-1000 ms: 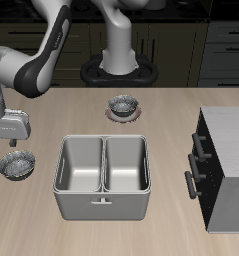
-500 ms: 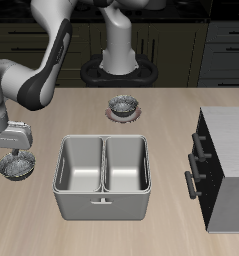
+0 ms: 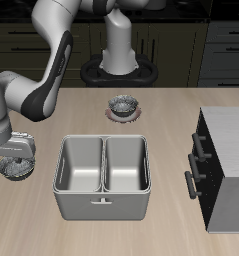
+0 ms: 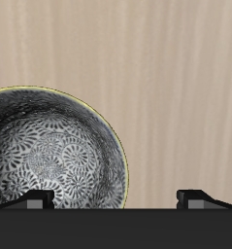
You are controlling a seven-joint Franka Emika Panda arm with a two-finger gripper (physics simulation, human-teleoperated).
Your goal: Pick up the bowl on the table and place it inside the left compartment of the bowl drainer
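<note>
The bowl (image 3: pixel 17 169), small, grey and metallic with a dark speckled inside, sits on the table beside the bowl drainer (image 3: pixel 81 206). The drainer is a grey steel basin with two wells and a middle divider. My gripper (image 3: pixel 15 160) hangs low right over the bowl and is open. The wrist view shows the bowl (image 4: pixel 49 156) close up. One fingertip (image 4: pixel 35 199) is over its inside, the other is over bare table, and the rim lies between them. Both wells of the drainer hold nothing.
A twin grey bowl on a reddish plate (image 3: pixel 123 105) stands farther back, near the robot's base. A dark boxy cabinet (image 3: pixel 226 170) with bar handles stands on the far side of the drainer from the bowl.
My gripper has come down onto the bowl, from well above it to rim level. The bowl, the drainer and the rest have stayed in place.
</note>
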